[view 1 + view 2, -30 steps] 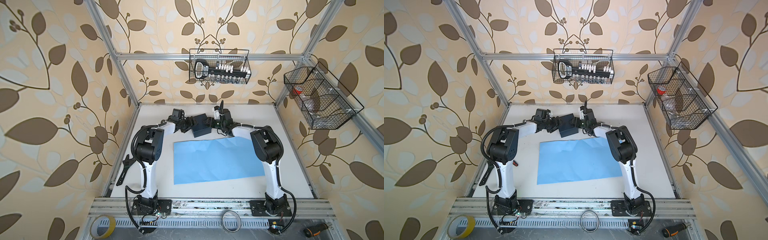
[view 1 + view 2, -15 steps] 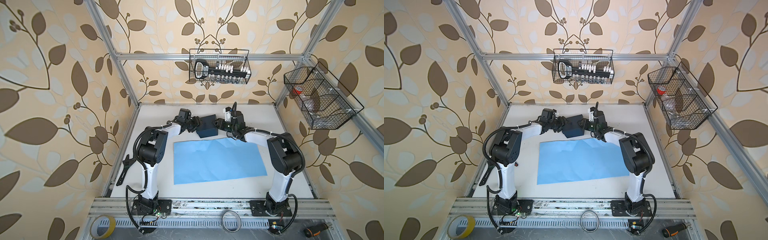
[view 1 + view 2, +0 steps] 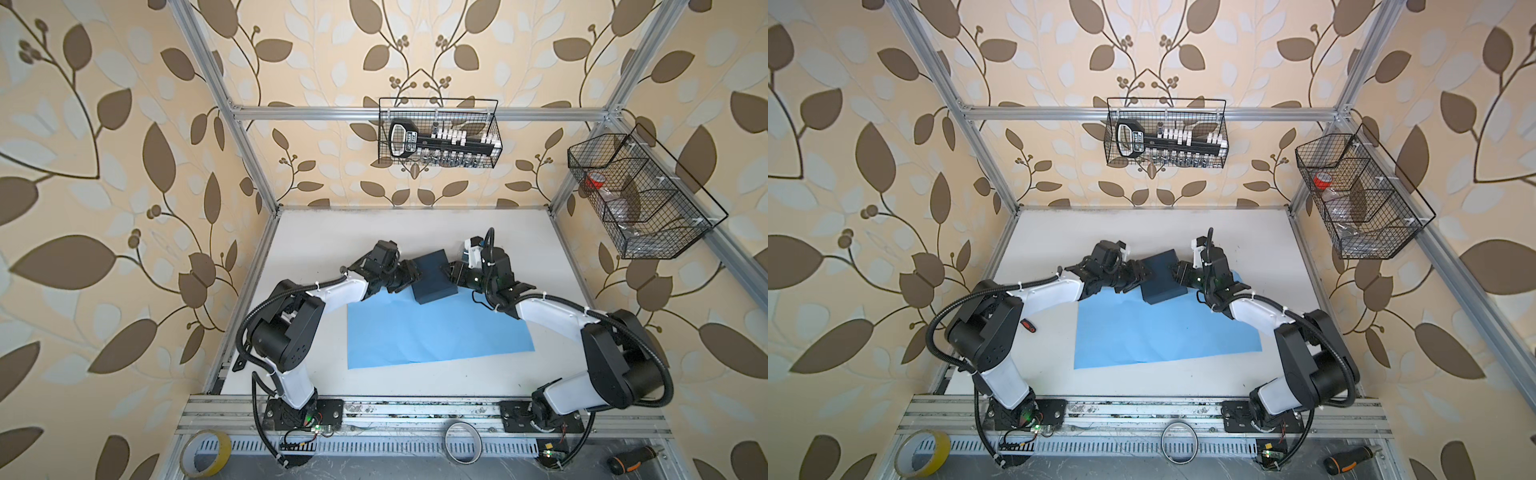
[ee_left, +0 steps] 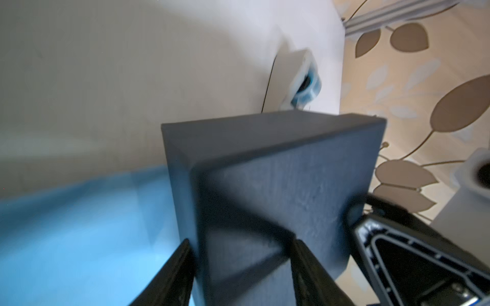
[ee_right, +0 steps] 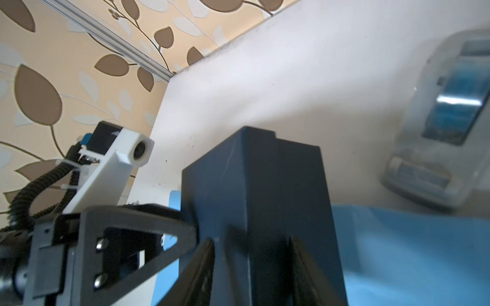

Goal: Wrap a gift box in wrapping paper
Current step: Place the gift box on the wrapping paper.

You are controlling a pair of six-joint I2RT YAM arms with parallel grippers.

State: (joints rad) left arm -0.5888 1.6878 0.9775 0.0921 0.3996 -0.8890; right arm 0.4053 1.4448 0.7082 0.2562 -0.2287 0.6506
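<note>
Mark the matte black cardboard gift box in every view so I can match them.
In a top view: the matte black cardboard gift box is mid-table, at the far edge of the light blue wrapping paper sheet.
In a top view: same spot, paper in front.
Left wrist: close up, filling the middle, paper beside it.
Right wrist: close up, central, paper beside it.
Shared landmark: the blue paper.

The white surface (image 3: 415, 232) carries the wrapping paper (image 3: 436, 336) flat at its centre; a tape dispenser (image 5: 437, 127) stands just beyond it toward 1 o'clock.
</note>
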